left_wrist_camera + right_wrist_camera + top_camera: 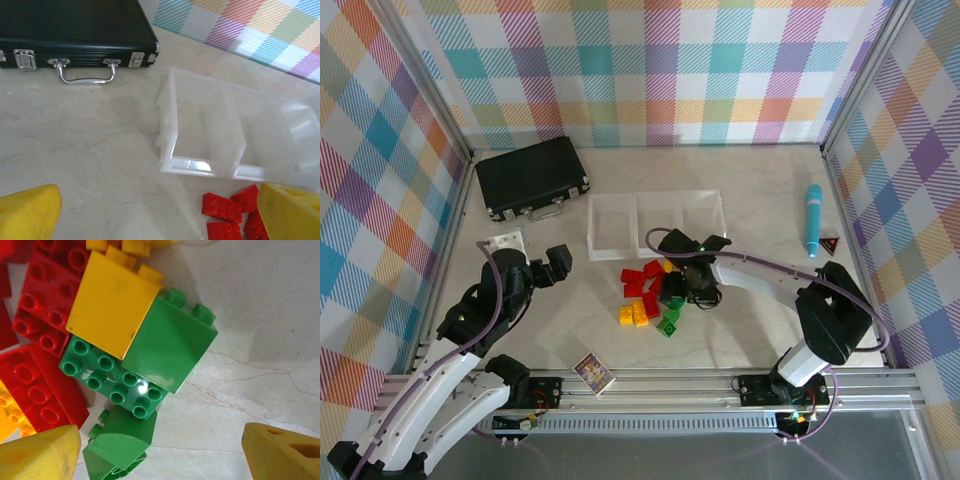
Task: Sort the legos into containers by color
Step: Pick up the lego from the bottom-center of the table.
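The legos lie in a loose pile in front of the containers (pixel 655 225): red ones (pixel 642 280), yellow ones (pixel 635 314) and green ones (pixel 670 322). My right gripper (pixel 684 290) hangs low over the pile's right side. In the right wrist view the right gripper (pixel 160 442) is open. A curved green lego (pixel 120 440) lies next to its left finger, under a flat green lego (pixel 112 377), a green block (pixel 170 342) and a yellow block (pixel 112 302). My left gripper (pixel 557 265) (pixel 160 215) is open over bare table, left of the red legos (pixel 222 207). The three joined clear containers (pixel 172 135) hold nothing.
A black hard case (pixel 532 178) (pixel 75 30) with a handle lies at the back left. A blue pen-like object (pixel 813 220) and a small dark triangle (pixel 831 243) lie at the right. A picture card (pixel 593 373) sits near the front edge. Plaid walls enclose three sides.
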Controlling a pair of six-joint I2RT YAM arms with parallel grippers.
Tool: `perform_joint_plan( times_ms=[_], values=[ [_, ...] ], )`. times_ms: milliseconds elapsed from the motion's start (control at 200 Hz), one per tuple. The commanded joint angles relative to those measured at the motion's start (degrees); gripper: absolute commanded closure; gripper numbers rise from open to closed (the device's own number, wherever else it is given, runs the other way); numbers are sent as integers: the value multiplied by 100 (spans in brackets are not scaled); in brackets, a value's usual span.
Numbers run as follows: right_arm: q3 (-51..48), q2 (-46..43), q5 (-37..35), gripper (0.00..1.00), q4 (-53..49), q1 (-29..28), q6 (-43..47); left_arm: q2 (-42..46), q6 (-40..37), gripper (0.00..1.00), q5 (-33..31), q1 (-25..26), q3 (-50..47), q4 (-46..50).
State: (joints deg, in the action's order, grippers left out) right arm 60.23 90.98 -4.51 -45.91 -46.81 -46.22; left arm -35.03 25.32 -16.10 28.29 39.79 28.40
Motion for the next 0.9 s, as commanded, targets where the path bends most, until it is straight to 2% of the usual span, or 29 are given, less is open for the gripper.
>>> perform_joint_plan(
  times_ms=[0, 295, 590, 725, 895],
  values=[
    [132, -20, 20, 16, -252, -170, 32, 116, 174, 0, 320, 62, -81, 38],
    [146, 241, 155, 15, -123, -549, -8, 263, 237, 0, 438, 71, -237, 79],
    [99, 238, -263, 13, 12, -711, -1290, 325, 256, 0, 444, 71, -273, 152],
    [-225, -80, -586, 15, 362, -802, -2038, 314, 258, 0, 501, 71, -248, 122],
    [-403, -181, -831, 18, 492, -870, -2491, 321, 255, 0, 545, 71, -268, 92]
  ],
)
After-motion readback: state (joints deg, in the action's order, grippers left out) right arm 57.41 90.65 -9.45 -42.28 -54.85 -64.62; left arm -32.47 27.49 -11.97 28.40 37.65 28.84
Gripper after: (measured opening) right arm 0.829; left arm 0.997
